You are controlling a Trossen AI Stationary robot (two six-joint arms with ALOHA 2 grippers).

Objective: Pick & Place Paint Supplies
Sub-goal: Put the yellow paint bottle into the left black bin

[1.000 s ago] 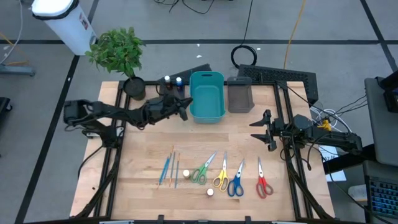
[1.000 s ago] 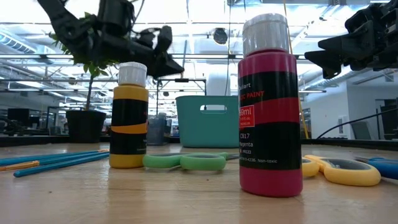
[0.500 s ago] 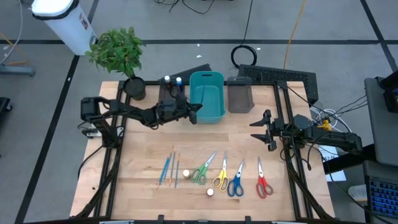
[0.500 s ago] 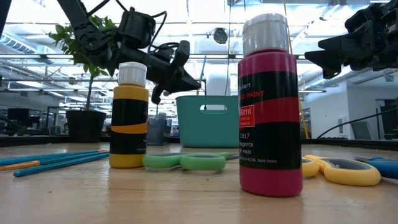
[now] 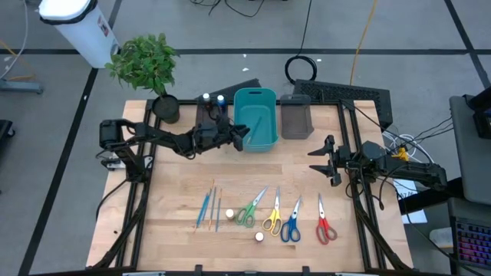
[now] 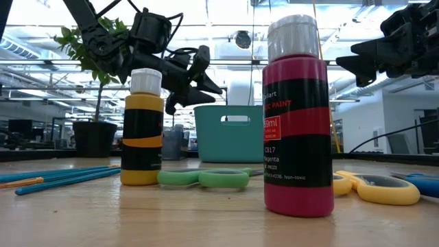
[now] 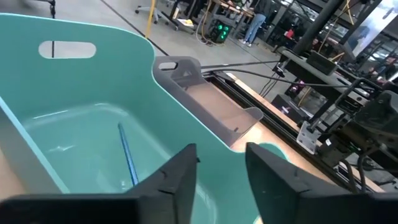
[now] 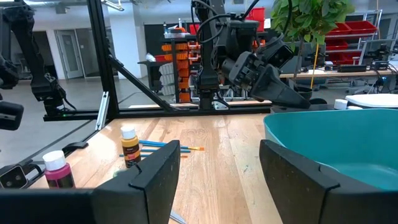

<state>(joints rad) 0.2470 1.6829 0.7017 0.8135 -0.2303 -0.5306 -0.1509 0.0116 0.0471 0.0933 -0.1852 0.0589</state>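
Left gripper (image 5: 244, 138) sits at the left rim of the teal bin (image 5: 265, 144), upper middle of the high view, fingers apart and empty. A blue brush (image 7: 127, 157) lies inside the bin, so this looks like the release step, just done or finishing. To do it well: keep the fingers spread, lift clear of the bin wall before swinging away, don't snag the rim.

Right gripper (image 5: 316, 161) waits at centre right of the high view, fingers apart, holding nothing.

Still on the table, lower middle of the high view: remaining brushes (image 5: 209, 205), green scissors (image 5: 248, 212), yellow scissors (image 5: 272, 218), blue scissors (image 5: 291, 226), red scissors (image 5: 324, 227), two white-capped bottles (image 5: 229, 215). Two more bottles stand at upper left of the bin.

Only the left wrist view shows the brush resting on the bin floor clearly; high view gives just a thin line. Low view shows bottle colours, yellow (image 6: 143, 130) and magenta (image 6: 298, 120), which the high view hides. The right wrist view shows the left gripper beside the bin from across the table.
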